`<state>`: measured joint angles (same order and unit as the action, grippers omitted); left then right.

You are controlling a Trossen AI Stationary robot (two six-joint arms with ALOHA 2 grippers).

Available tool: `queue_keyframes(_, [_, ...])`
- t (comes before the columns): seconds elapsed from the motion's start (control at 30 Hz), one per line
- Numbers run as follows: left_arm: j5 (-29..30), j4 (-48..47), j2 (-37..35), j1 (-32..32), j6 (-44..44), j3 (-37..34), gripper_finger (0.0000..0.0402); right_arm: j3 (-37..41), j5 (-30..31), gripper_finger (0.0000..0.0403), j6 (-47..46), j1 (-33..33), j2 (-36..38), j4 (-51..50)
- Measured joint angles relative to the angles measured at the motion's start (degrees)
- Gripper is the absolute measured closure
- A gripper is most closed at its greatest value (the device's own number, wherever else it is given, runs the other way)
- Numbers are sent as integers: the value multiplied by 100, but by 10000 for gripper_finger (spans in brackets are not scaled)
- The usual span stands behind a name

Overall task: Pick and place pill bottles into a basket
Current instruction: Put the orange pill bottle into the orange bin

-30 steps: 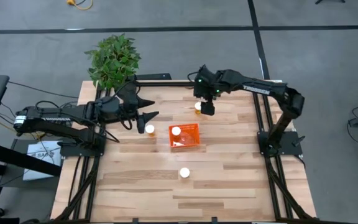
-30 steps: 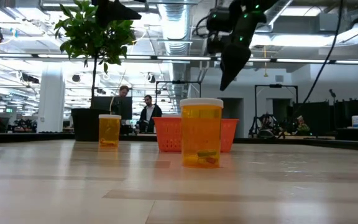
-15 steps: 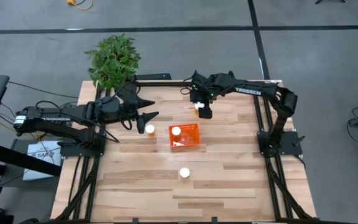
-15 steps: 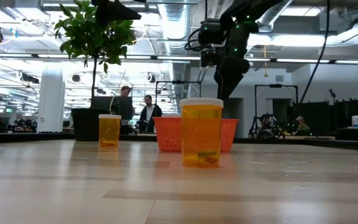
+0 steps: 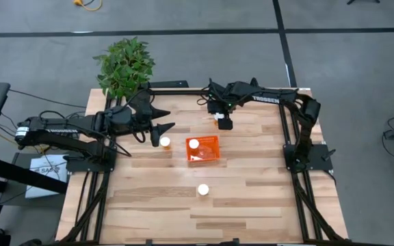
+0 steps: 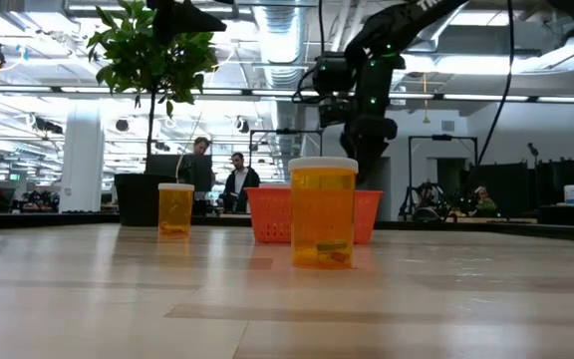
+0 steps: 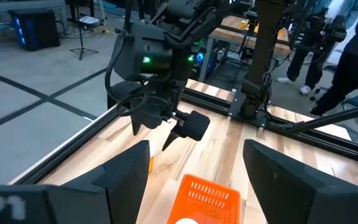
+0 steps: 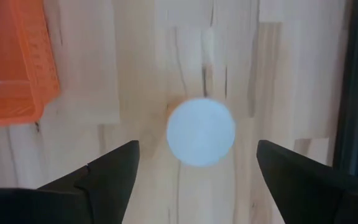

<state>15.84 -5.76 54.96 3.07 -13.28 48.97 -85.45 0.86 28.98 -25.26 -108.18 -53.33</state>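
The orange basket [image 5: 209,152] stands mid-table, with one white-capped pill bottle [image 5: 193,144] in it. One bottle [image 5: 165,141] stands on the table left of the basket. Another [image 5: 202,189] stands nearer the front edge and looms large in the low view [image 6: 323,212]. A third bottle [image 8: 201,132] stands behind the basket's far right corner. My right gripper [image 5: 224,121] hangs open above that third bottle and points down, with a finger on each side of its cap and apart from it. My left gripper [image 5: 163,127] is open and empty, raised above the left bottle.
A potted plant [image 5: 124,65] stands at the table's far left corner. Black frame rails [image 5: 176,86] run along the far edge and both sides. People stand in the room beyond the table [image 6: 217,170]. There is bare wood at the table's front and right.
My right gripper has come down toward the table behind the basket. It now hangs over the far bottle, fingers pointing down. The bottles and the basket have not moved.
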Motion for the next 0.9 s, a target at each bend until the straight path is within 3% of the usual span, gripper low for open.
queue_keyframes(0.9, [-2, 0, 0, 2, 0, 0, 152, 271, -54, 82, 384, -1, 2, 349])
